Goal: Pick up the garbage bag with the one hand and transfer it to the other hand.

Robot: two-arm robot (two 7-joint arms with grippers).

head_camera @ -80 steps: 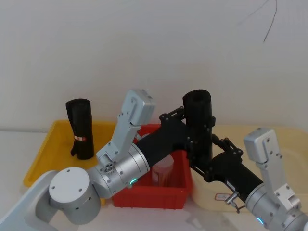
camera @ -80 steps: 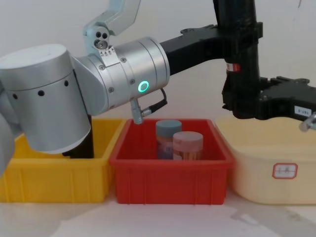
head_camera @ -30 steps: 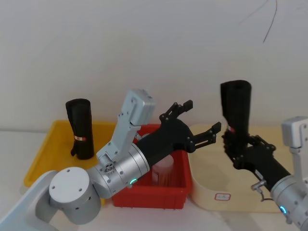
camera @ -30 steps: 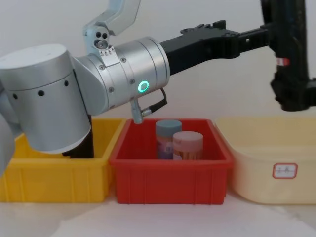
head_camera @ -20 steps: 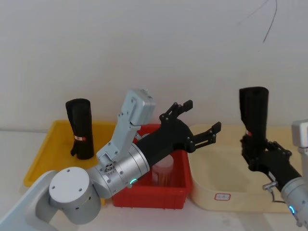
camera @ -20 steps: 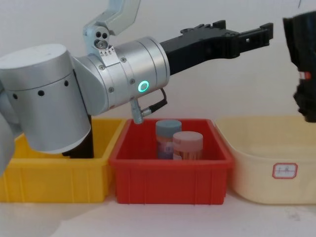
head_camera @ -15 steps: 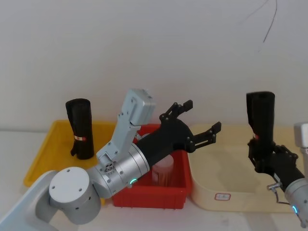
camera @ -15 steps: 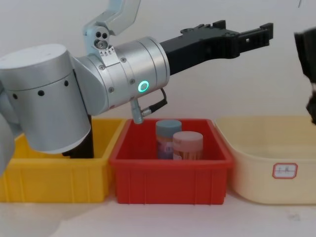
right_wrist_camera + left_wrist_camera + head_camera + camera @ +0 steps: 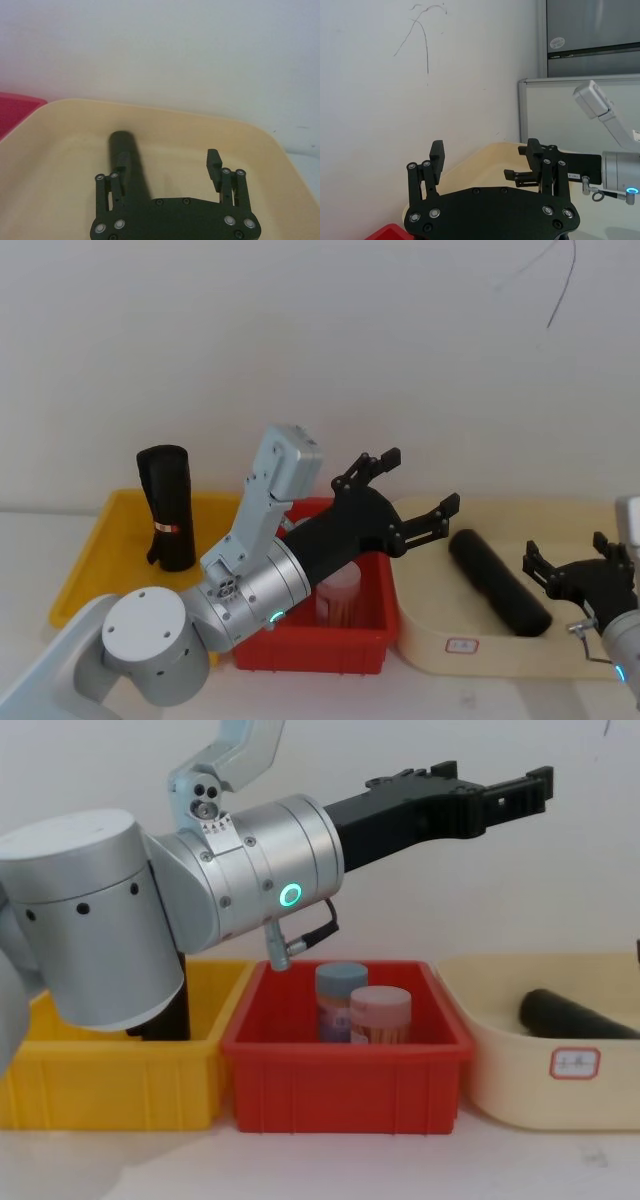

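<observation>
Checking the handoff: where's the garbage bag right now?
In the head view the garbage bag lies flat in the cream bin on the robot's right, close to the open right gripper.

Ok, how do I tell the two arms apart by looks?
Left claw: black two-finger linkage on a thick silver-grey cylindrical wrist with a green glowing ring. Right claw: same black fingers, small white sticker, thin cable, silver-grey arm.

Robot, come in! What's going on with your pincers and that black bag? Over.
Left pincer open, raised, empty. Right pincer open, empty, over cream tub. Garbage bag lying in tub, ungripped. Nothing blocking.
</observation>
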